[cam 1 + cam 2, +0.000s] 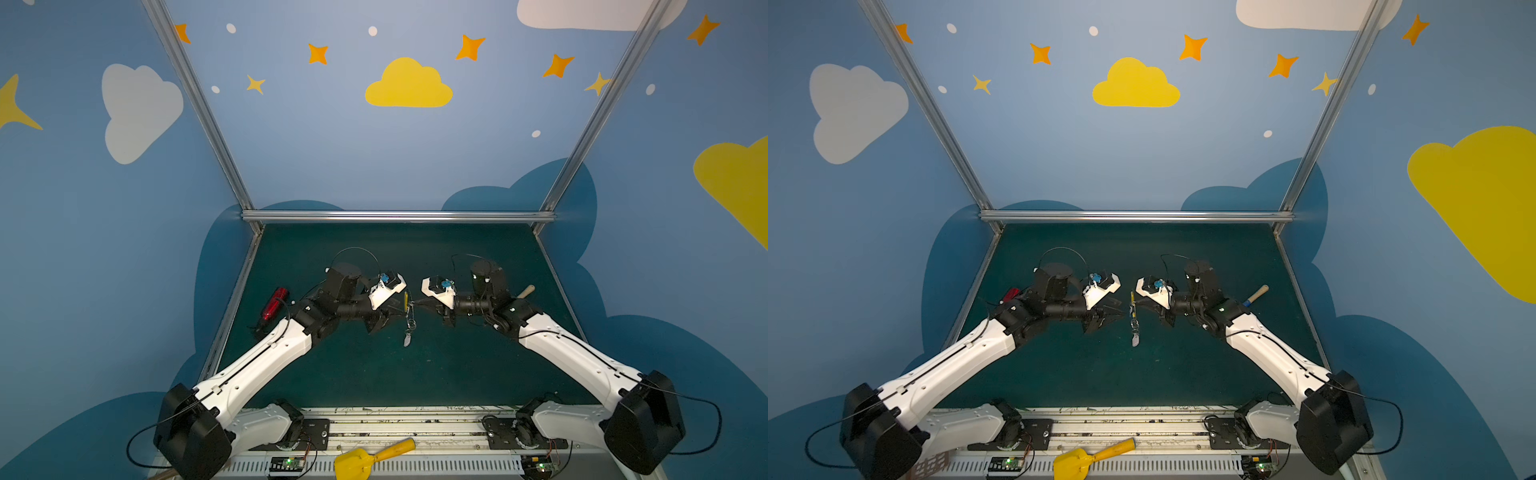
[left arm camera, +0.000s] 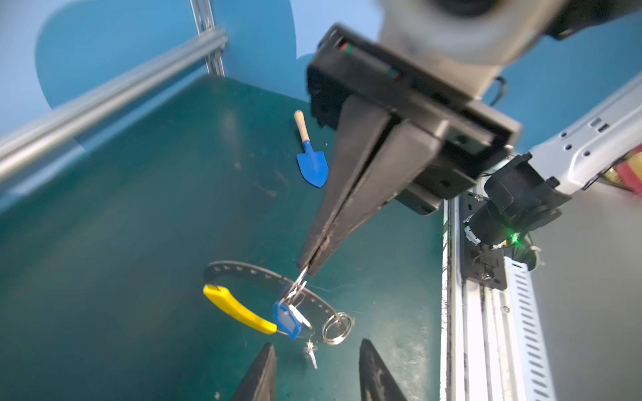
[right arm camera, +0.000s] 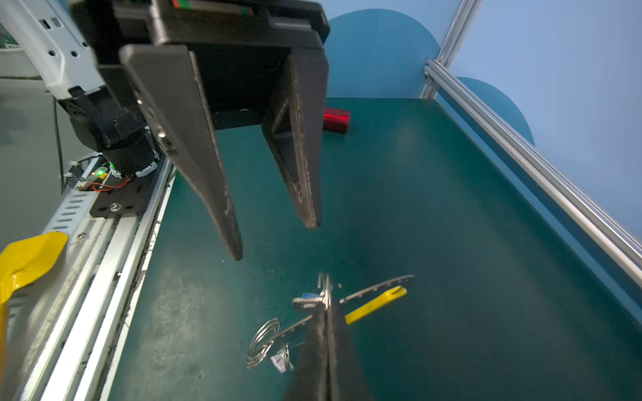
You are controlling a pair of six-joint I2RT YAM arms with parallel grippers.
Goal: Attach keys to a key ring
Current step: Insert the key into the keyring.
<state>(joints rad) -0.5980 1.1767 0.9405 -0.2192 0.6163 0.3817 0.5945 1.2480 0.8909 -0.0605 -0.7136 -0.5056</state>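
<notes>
Two arms meet over the middle of the dark green worktop (image 1: 457,374). At nine o'clock on it lies a glossy red elongated gadget (image 1: 274,306). Next, the left gripper (image 3: 274,241) holds its fingers (image 3: 194,156) apart and empty, facing the keys from nine o'clock. At the centre hangs the large thin dark-grey key ring (image 2: 243,270) with its yellow sleeve (image 2: 239,310). On it hang a tiny silver key with a blue plastic tag (image 2: 286,321), a bigger silver split ring (image 2: 337,328) and, lowest, a small white oval fob (image 1: 407,341). From three o'clock the right gripper (image 2: 308,269) has its fingers pressed together on the small silver split ring (image 2: 297,288) above the blue tag. At three o'clock lies a blue trowel with a wooden handle (image 2: 312,166).
</notes>
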